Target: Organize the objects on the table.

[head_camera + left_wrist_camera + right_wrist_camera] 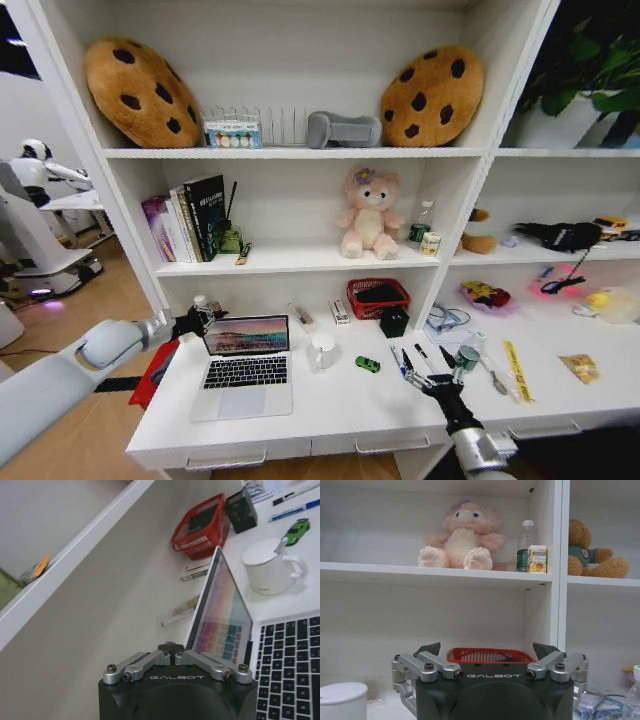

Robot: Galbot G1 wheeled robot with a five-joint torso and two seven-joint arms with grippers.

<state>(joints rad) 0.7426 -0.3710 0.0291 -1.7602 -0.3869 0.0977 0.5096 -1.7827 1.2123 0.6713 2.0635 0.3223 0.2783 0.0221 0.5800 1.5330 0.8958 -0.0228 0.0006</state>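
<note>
On the long white table an open silver laptop stands at the left. To its right are a white mug, a tiny green toy car, a blue pen, a black pen and a clear plastic bottle. My left gripper is shut beside the lid's left rear edge; in the left wrist view the gripper sits close to the laptop screen and holds nothing. My right gripper hovers open at the near ends of the pens, its jaws spread wide.
A red basket and a black box stand at the table's back, under a shelf with a pink plush bear. Books stand at the left end of the shelf above the laptop. The adjoining desk on the right carries scattered clutter.
</note>
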